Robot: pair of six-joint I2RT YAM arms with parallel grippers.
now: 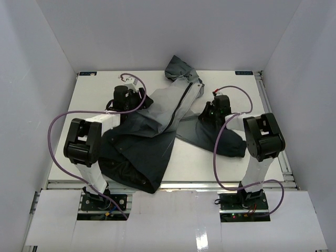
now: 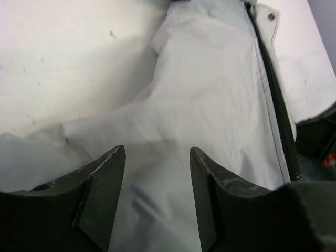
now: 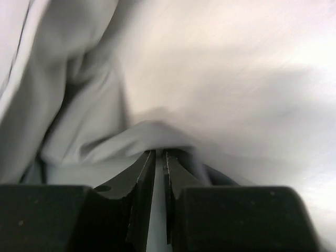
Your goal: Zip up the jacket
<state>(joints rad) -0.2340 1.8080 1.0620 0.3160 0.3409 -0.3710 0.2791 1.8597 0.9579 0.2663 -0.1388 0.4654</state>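
The jacket (image 1: 137, 157) sprawls open mid-table (image 1: 195, 157). My right jaws pinch a fold of it; my left jaws stand apart above its lining. I should bring the zipper (image 1: 181, 106) edges together.

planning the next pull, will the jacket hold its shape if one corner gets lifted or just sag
Probably sag: the jacket lies crumpled in folds across the table. Where the right gripper pinches it, the cloth bunches, so it likely stretches before the rest follows. Its smooth grey lining may slip.
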